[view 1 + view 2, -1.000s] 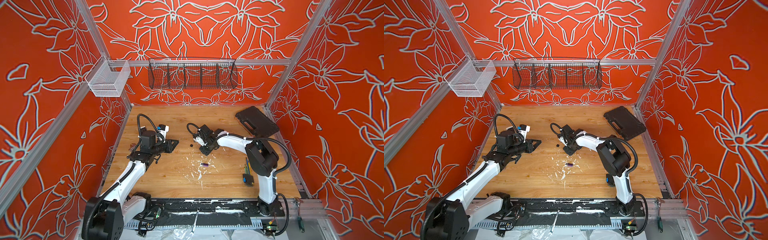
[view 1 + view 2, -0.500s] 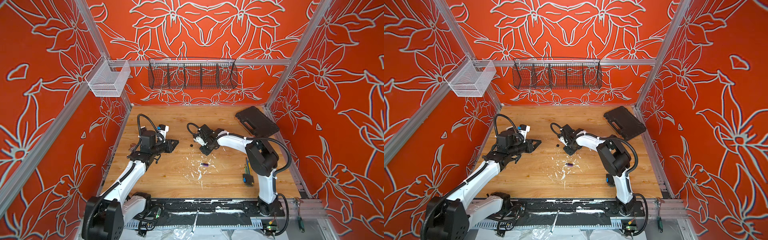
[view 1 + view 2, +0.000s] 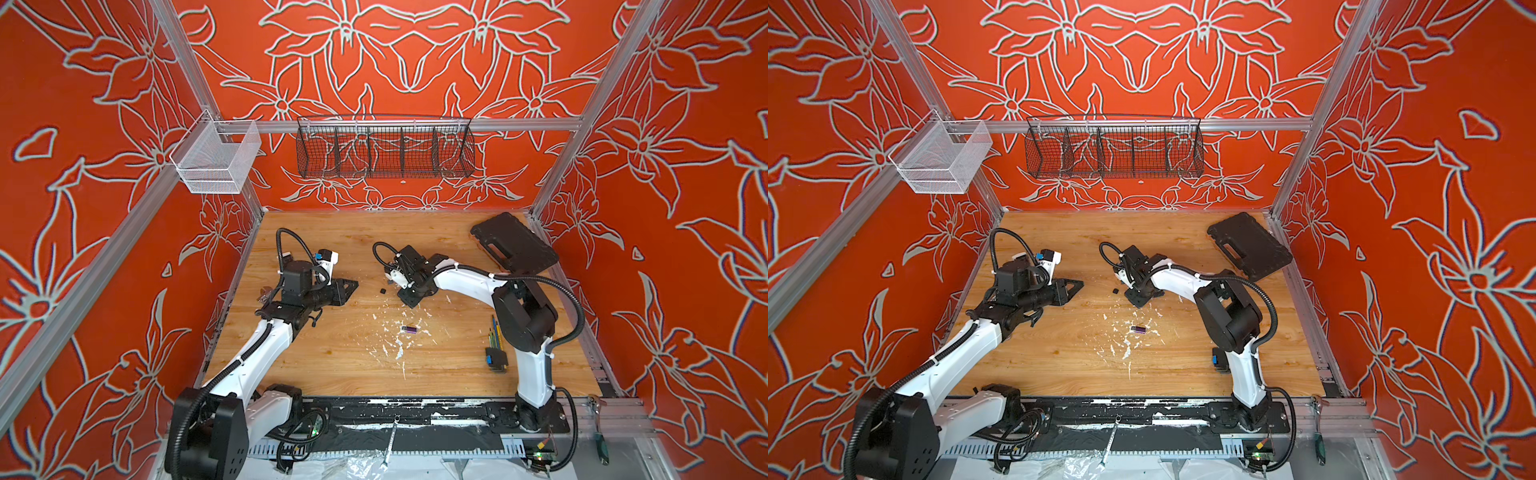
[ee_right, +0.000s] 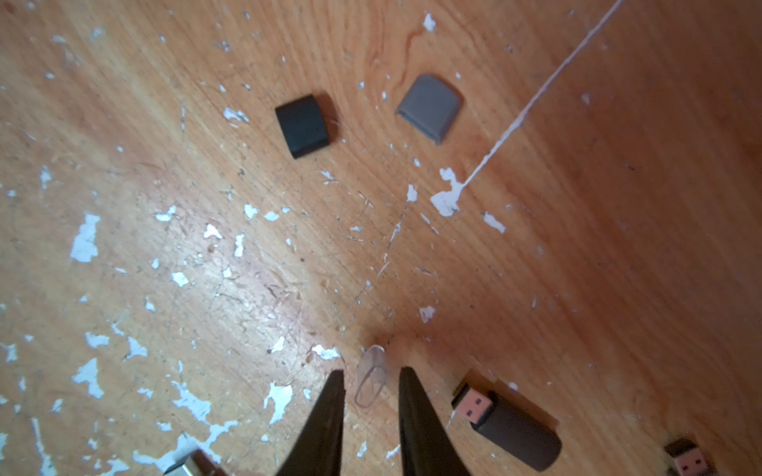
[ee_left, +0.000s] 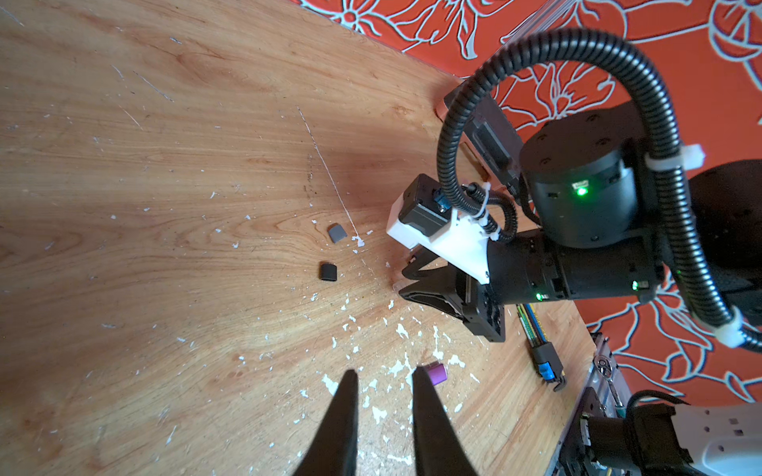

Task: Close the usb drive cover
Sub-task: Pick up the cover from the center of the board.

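No legible text or labels

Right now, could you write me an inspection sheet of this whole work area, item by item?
Surface: wooden table, scratched and speckled with white flecks.
Job's things: grey drive with its plug bare; purple drive; clear cap, black cap and grey cap, all loose on the wood.
Clutter: black case at the far corner; coloured tool set by the right arm's base.
Pincers: left pincer open, empty, well to the left of the purple drive; right pincer open, straddling the clear cap.
Cables: ribbed black hose looped on each arm; no snag seen.
Surroundings: orange flowered walls; black wire basket and white mesh basket, nothing seen inside.
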Robot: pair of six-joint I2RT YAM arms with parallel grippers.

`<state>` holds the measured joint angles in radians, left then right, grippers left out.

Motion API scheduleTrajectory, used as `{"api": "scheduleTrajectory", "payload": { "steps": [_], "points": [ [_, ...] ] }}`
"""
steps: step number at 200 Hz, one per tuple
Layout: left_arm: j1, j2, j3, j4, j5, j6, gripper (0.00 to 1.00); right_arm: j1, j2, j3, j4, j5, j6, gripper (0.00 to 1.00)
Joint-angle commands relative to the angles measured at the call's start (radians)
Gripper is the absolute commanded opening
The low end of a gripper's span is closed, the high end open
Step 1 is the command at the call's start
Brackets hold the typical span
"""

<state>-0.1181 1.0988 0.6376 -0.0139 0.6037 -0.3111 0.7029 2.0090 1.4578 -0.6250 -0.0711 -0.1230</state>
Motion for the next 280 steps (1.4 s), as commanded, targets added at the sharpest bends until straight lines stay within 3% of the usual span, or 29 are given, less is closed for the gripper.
{"api": "scheduleTrajectory", "payload": {
  "steps": [1,138,202,242,280],
  "points": [
    [-0.003,0.003,0.011,0.014,0.013,0.004,0.23,0.004,0.026,0.034,-0.046,-0.009,0.008,0.26],
    [-0.003,-0.003,0.007,0.008,0.023,0.004,0.23,0.002,0.000,0.037,-0.039,-0.037,0.022,0.10],
    [-0.003,0.055,-0.022,0.226,0.220,-0.169,0.29,-0.081,-0.198,-0.063,0.247,-0.477,0.125,0.09],
    [-0.003,0.096,-0.039,0.400,0.326,-0.268,0.37,-0.122,-0.263,-0.101,0.418,-0.695,0.225,0.09],
    [-0.003,0.131,-0.044,0.529,0.384,-0.341,0.37,-0.135,-0.286,-0.122,0.576,-0.830,0.333,0.09]
  ]
}}
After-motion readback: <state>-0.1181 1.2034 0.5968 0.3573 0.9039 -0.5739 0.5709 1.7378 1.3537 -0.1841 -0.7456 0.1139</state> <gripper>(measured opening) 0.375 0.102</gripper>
